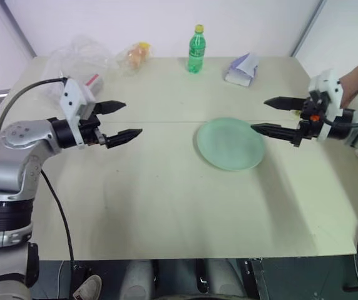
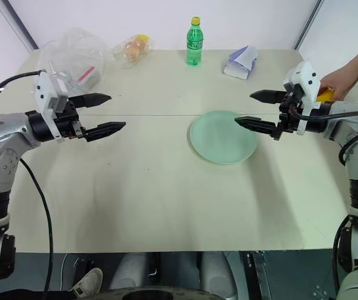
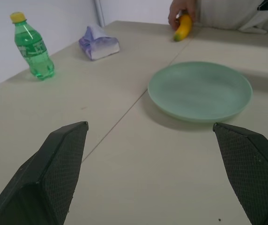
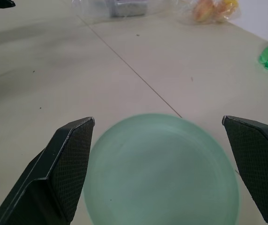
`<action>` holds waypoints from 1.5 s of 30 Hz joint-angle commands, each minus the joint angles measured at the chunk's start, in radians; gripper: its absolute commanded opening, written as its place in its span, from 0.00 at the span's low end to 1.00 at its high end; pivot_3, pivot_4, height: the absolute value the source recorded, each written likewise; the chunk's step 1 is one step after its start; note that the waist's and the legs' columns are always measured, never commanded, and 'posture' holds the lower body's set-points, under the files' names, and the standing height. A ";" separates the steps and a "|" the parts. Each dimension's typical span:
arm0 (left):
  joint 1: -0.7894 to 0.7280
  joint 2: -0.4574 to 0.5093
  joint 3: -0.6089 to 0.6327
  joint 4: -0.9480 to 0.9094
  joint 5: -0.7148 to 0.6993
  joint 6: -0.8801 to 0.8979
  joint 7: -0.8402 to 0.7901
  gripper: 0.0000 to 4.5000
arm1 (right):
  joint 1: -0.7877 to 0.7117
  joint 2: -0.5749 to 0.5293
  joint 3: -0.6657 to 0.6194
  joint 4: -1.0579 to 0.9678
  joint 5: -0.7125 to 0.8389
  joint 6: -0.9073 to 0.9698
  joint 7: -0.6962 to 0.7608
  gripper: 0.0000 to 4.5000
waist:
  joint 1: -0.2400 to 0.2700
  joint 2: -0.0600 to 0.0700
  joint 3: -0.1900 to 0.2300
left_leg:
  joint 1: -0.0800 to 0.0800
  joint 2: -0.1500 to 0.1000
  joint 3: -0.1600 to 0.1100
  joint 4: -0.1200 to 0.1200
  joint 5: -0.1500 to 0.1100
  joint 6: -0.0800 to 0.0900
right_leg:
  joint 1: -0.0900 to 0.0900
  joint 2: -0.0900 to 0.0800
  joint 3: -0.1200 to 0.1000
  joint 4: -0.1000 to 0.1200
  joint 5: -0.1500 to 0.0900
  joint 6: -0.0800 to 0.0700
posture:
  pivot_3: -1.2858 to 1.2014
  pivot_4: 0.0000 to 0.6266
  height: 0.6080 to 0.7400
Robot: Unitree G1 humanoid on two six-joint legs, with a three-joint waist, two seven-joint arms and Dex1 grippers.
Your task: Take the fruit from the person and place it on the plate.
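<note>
The plate [image 1: 230,144] is pale green and lies on the table right of centre. At the table's far right edge a person's hand [image 3: 181,11] holds the fruit, a yellow banana [image 3: 183,27], resting on the tabletop. In the right eye view the banana [image 2: 325,95] peeks out just behind my right wrist. My right gripper [image 1: 259,115] hovers open over the plate's right rim, pointing left, with nothing between its fingers. Over the left half of the table my left gripper [image 1: 132,119] hangs open and empty, pointing right toward the plate.
Along the table's far edge stand a green bottle [image 1: 196,49], a purple-and-white tissue pack [image 1: 241,69], a wrapped orange fruit [image 1: 138,55] and a crumpled clear plastic bag [image 1: 79,59]. The person's forearm [image 2: 354,72] reaches in from the right.
</note>
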 commanded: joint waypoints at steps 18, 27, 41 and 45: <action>-0.053 -0.024 0.007 -0.003 0.019 -0.037 0.045 0.99 | -0.023 0.028 -0.009 -0.018 0.009 0.002 -0.005 1.00 | 0.001 0.000 0.000 | 0.000 0.000 0.000 0.000 0.000 0.000 | 0.000 0.000 0.000 0.000 0.000 0.000 | 0.52 0.24 0.93; -0.039 -0.022 0.018 -0.007 0.006 -0.031 0.039 0.99 | -0.017 0.022 -0.021 -0.024 0.008 0.009 -0.005 1.00 | 0.001 0.000 0.000 | 0.000 0.000 0.000 0.000 0.000 0.000 | 0.000 0.000 0.000 0.000 0.000 0.000 | 0.52 0.24 0.93; -0.043 -0.031 0.007 -0.002 0.009 -0.038 0.037 0.99 | -0.019 0.018 -0.017 -0.029 0.004 0.010 -0.003 1.00 | 0.002 0.000 0.000 | 0.000 0.000 0.000 0.000 0.000 0.000 | 0.000 0.000 0.000 0.000 0.000 0.000 | 0.52 0.24 0.93; -0.050 -0.036 0.000 0.001 0.011 -0.039 0.038 0.99 | -0.017 0.021 -0.022 -0.036 0.008 0.016 -0.012 1.00 | 0.002 0.000 0.000 | 0.000 0.000 0.000 0.000 0.000 0.000 | 0.000 0.000 0.000 0.000 0.000 0.000 | 0.52 0.24 0.93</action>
